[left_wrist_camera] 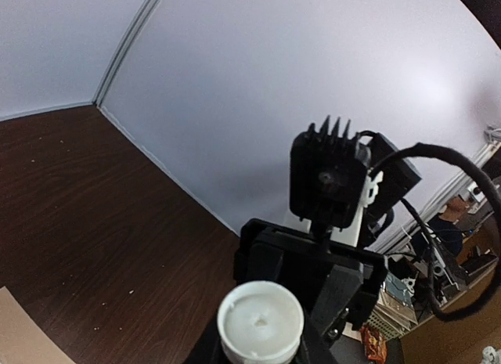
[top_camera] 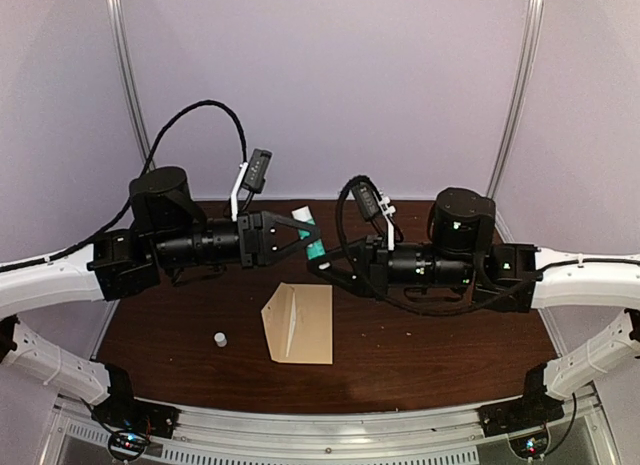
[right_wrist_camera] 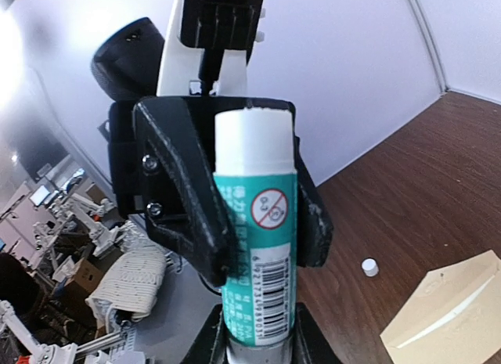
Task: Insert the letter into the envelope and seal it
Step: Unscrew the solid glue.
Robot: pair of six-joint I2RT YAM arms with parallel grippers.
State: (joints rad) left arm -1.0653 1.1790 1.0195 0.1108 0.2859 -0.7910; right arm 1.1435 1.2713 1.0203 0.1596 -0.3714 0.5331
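Observation:
The tan envelope (top_camera: 312, 325) lies flat mid-table with its pointed flap open to the left. A thin pale strip (top_camera: 292, 323) shows along its mouth, and the rest of the letter is hidden. The envelope also shows in the right wrist view (right_wrist_camera: 458, 313). A teal and white glue stick (top_camera: 311, 235) hangs above the table between both arms. My right gripper (right_wrist_camera: 258, 350) is shut on its base. My left gripper (right_wrist_camera: 257, 223) closes on its upper part from the other side. The left wrist view shows the stick's white end (left_wrist_camera: 260, 321) between my fingers.
A small white cap (top_camera: 220, 338) stands on the brown table (top_camera: 420, 355) left of the envelope; it also shows in the right wrist view (right_wrist_camera: 369, 266). Pale walls close the table's back and sides. Both arms meet above the table's far middle.

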